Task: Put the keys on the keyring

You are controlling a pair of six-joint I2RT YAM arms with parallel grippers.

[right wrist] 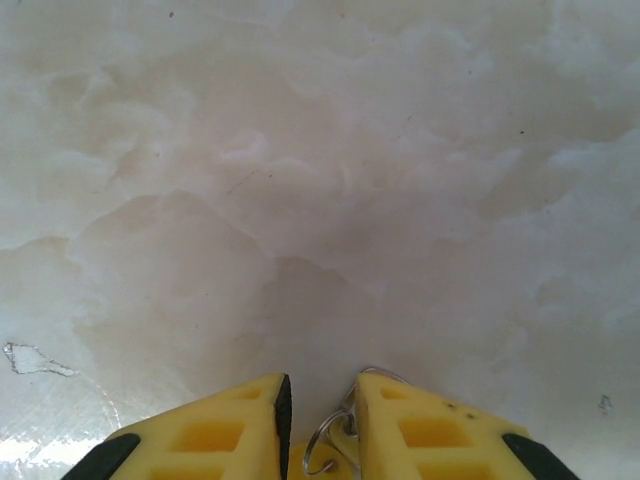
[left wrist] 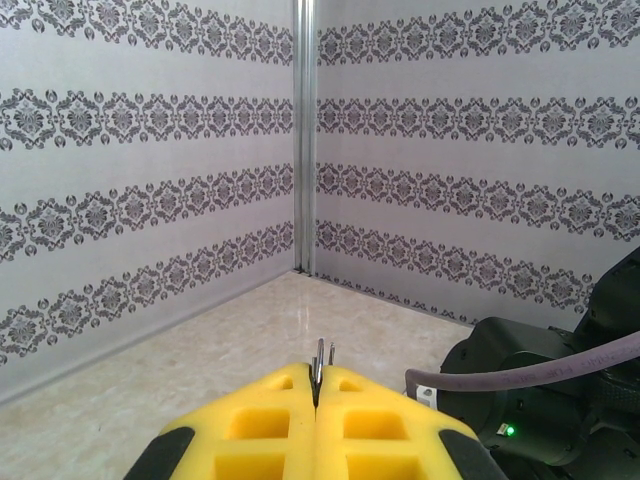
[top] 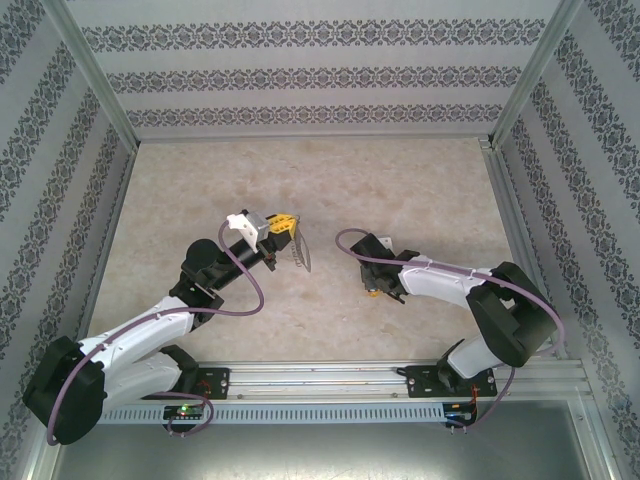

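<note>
My left gripper (top: 285, 224) hovers over the middle of the table, tilted on its side and shut on the keyring (top: 299, 252), a dark loop hanging down from its jaws. In the left wrist view the yellow fingers (left wrist: 260, 420) press together, and thin metal ends of the keyring (left wrist: 320, 352) stick out above them. My right gripper (top: 373, 288) is down at the table surface. Its yellow fingertips (right wrist: 250, 415) stand a little apart. Between them lies the key's yellow head (right wrist: 312, 464) with a small wire ring (right wrist: 309, 447) that touches the right-hand finger.
Patterned walls enclose the pale marbled table (top: 420, 190) on three sides, with aluminium posts (left wrist: 306, 130) in the corners. A metal rail (top: 330, 378) runs along the near edge by the arm bases. The right arm's dark body (left wrist: 530, 400) shows beside the left fingers.
</note>
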